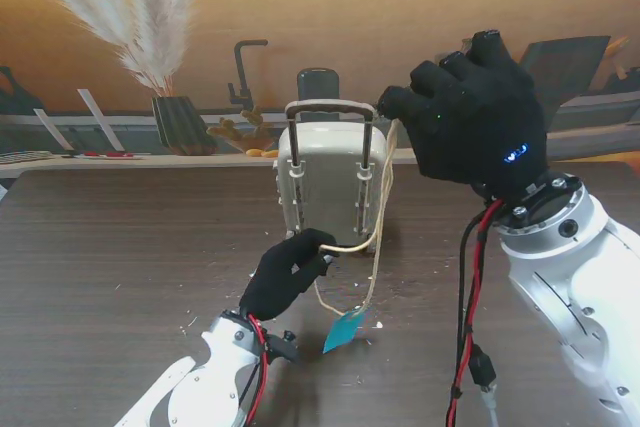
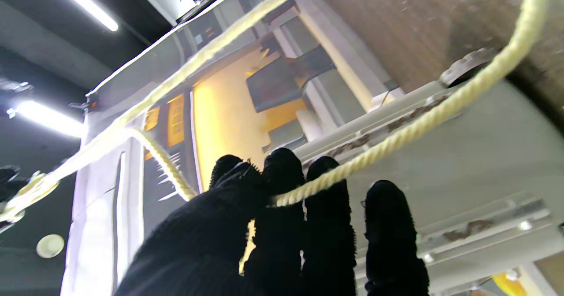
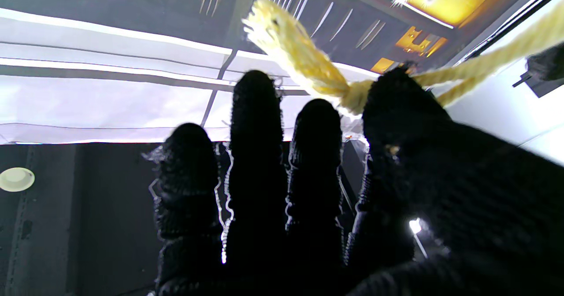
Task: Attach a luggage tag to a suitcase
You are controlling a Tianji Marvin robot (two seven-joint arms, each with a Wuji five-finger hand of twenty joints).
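A small beige suitcase (image 1: 325,187) stands upright mid-table with its brown-topped handle (image 1: 330,107) raised. A cream cord (image 1: 378,217) loops from the handle's right side down to a teal luggage tag (image 1: 344,330) hanging in the air nearer to me. My left hand (image 1: 290,272) is in front of the suitcase, shut on the cord (image 2: 396,142), which runs between thumb and fingers. My right hand (image 1: 468,112) is raised beside the handle's right end, pinching the cord's knotted, frayed end (image 3: 308,71) between thumb and index finger.
Along the back stand a dark vase of pampas grass (image 1: 180,122), a dark faucet-shaped item (image 1: 245,72) and small yellow objects (image 1: 245,137). A flat red item (image 1: 105,154) lies far left. Red and black cables (image 1: 470,287) hang from my right forearm.
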